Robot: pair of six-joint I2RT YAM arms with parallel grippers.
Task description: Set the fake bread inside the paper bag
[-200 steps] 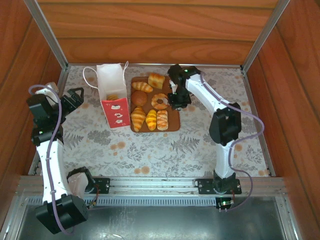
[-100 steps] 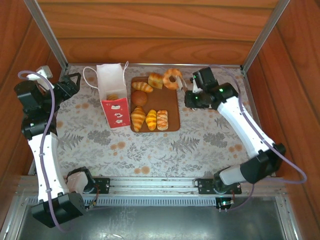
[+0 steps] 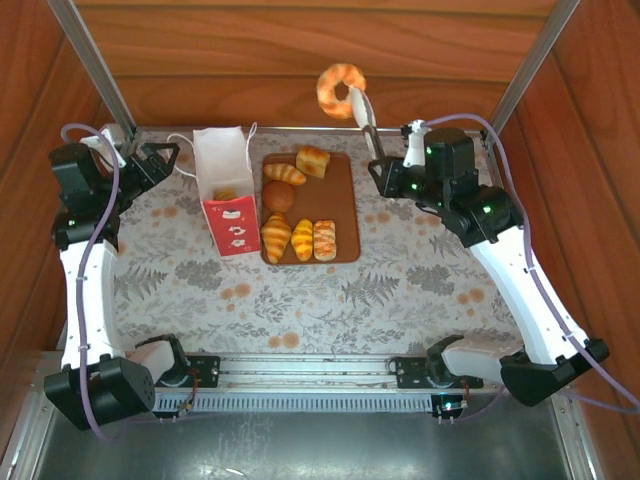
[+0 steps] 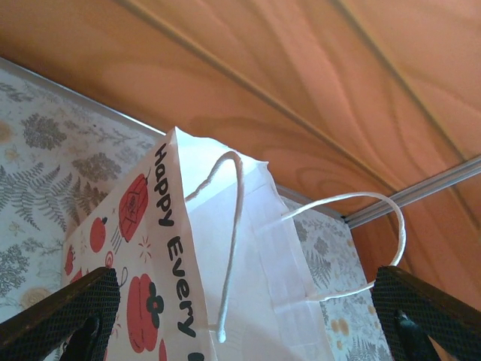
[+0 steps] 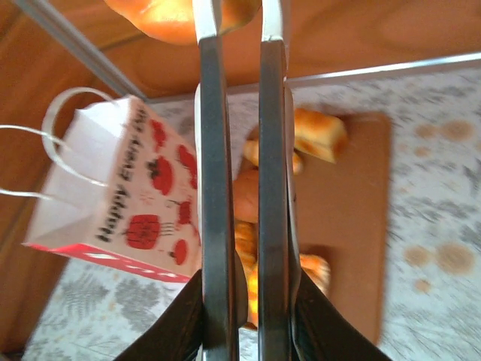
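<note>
Right claw (image 3: 380, 168): pinching thin metal tongs (image 3: 362, 120) that are clamping a golden ring-shaped toy donut (image 3: 341, 90), up right of the red-and-white paper bag (image 3: 222, 160).
Left claw (image 3: 165, 160): standing spread just left of the bag, probably for steadying it.

The left arm (image 3: 85, 280) rises from the near left. Its tool (image 3: 152, 165) is at the far left of the tabletop (image 3: 400, 290), pointing right, jaws spread wide, fingers (image 4: 60, 316) well apart. The right arm (image 3: 520, 270) leans up from the near right. Its tool (image 3: 388, 178) points left, clamped on metal tongs (image 3: 365, 125).
</note>
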